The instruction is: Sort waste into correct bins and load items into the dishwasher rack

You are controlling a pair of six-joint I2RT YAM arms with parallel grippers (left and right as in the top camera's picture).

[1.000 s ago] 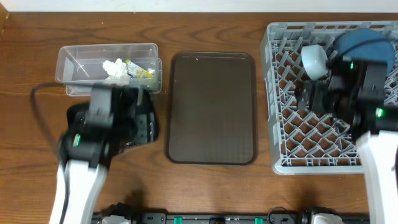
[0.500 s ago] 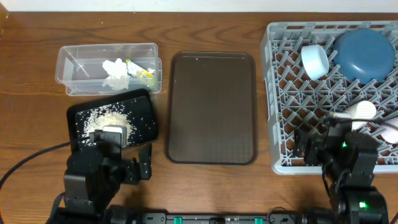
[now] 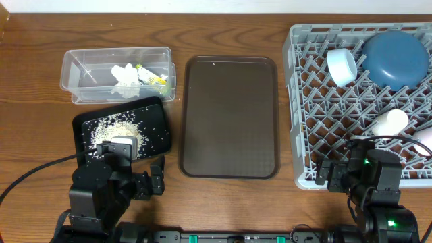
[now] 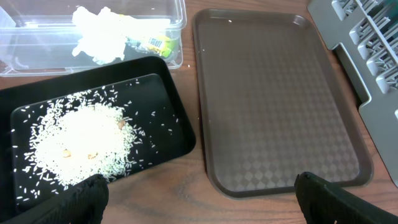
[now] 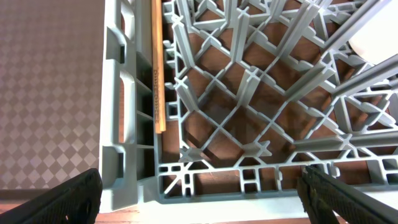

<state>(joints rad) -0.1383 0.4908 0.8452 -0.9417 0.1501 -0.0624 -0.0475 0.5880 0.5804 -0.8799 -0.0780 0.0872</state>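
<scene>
The sorting and the loading looked finished, as far as these views allowed a judgement. The crumpled white tissue point(image 4: 99, 37) and the small yellow-green printed wrapper point(image 4: 152, 42) lay inside the clear plastic rectangular tub point(image 3: 84, 71); the loose whitish rice scraps point(image 4: 78, 146) lay heaped in the shallow black rectangular tray point(image 4: 168, 124), just in front of the tub; the large brown serving tray point(image 3: 229, 115) between them and the rack carried nothing.

In the big grey plastic dishwasher rack point(image 3: 297, 101) the dark blue round plate point(image 3: 397, 57) leaned at the far right corner, with the pale blue-white bowl point(image 3: 342, 66) beside it; the white cup point(image 3: 388, 121) and the pink cup point(image 3: 425, 138) lay nearer the front, on the right side. In the right wrist view a thin wooden chopstick point(image 5: 158, 74) lay along the left wall of the rack; whether a second one lay with it I could not tell.

The left gripper point(image 4: 205, 196) hung well above the front of the black tray, its fingers spread wide and holding nothing; the right gripper point(image 5: 202, 196) was over the front left corner of the rack, also spread apart and empty.

So the step in hand seemed to be the last one, the arms at rest; the next move called only for a check that nothing was left on the table.
</scene>
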